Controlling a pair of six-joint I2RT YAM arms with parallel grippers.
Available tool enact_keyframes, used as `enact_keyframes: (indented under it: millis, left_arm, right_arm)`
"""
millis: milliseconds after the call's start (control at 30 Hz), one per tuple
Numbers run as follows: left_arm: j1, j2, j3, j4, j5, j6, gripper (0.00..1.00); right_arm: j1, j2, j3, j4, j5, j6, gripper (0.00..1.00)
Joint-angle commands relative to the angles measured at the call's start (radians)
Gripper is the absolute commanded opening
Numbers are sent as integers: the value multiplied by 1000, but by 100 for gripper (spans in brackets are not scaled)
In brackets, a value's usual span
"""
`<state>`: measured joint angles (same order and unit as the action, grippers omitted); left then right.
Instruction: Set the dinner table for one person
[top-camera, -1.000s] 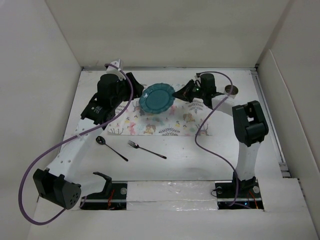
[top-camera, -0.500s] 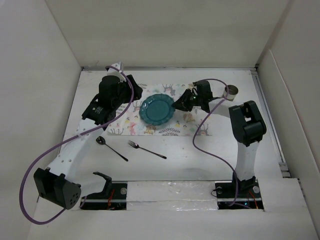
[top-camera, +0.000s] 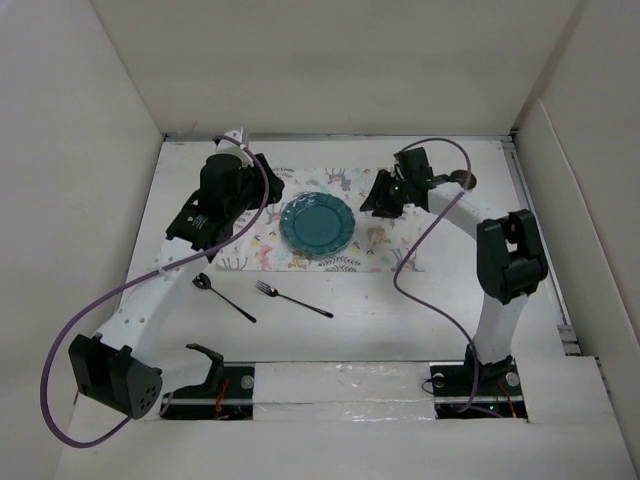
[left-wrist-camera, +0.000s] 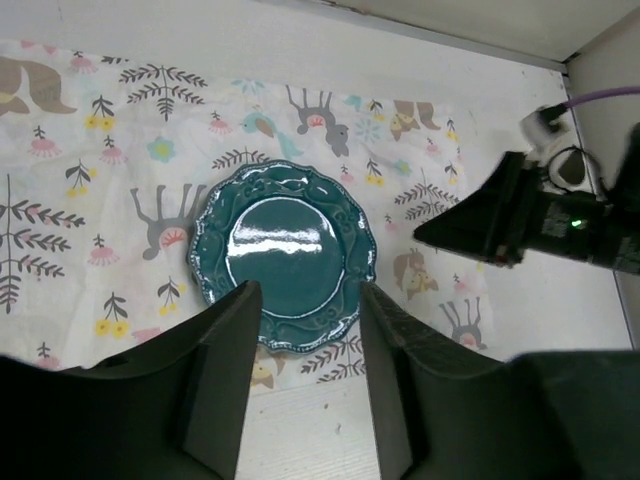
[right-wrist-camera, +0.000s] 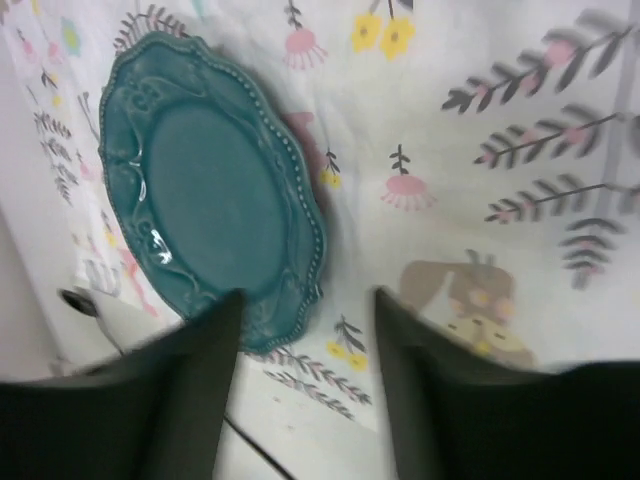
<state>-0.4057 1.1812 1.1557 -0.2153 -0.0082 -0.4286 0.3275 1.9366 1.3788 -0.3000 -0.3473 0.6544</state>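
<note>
The desk (top-camera: 400, 310) is a broad, plain, matte white slab filling the floor between white walls. One floral placemat (top-camera: 372, 246) lies on its far half, one scalloped teal plate (top-camera: 317, 223) at the mat's middle. My left arm (top-camera: 150, 290) stretches far from the near-left corner, left fingers (left-wrist-camera: 238, 325) partly spread and empty, high up beside the plate's far-left rim. My right arm (top-camera: 495, 300) folds at the elbow, right fingers (right-wrist-camera: 205, 380) partly apart, empty, over the mat right of the plate. One fork (top-camera: 292, 298) and one spoon (top-camera: 222, 296) lie on bare desk, near of the mat.
</note>
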Motion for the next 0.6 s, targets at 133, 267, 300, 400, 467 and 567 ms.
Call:
enact_keyframes:
  millis: [133,267,300,400,467,567]
  left_arm:
    - [-1,-3,33,4,50,44,0]
    - [-1,-17,4,5,57,60,0]
    - [-1,-20,-4,2,59,70,0]
    - [-1,-23,-25,-21,63,88,8]
    - [-1,-32,-39,-19,70,93,23]
    - [-1,-43,-57,-18,71,94,31]
  right_arm:
    - [-197,-223,65,-166,327,-191,0]
    - [-340,-246,108,-254,528,-225,1]
    - [-373,-252,111,-258,559,-231,8]
    - [-433,-225,140,-277,629,-260,38]
    - [-459,-187,169,-312,617,-263,49]
    - [-492,-93,250,-358,573,-257,51]
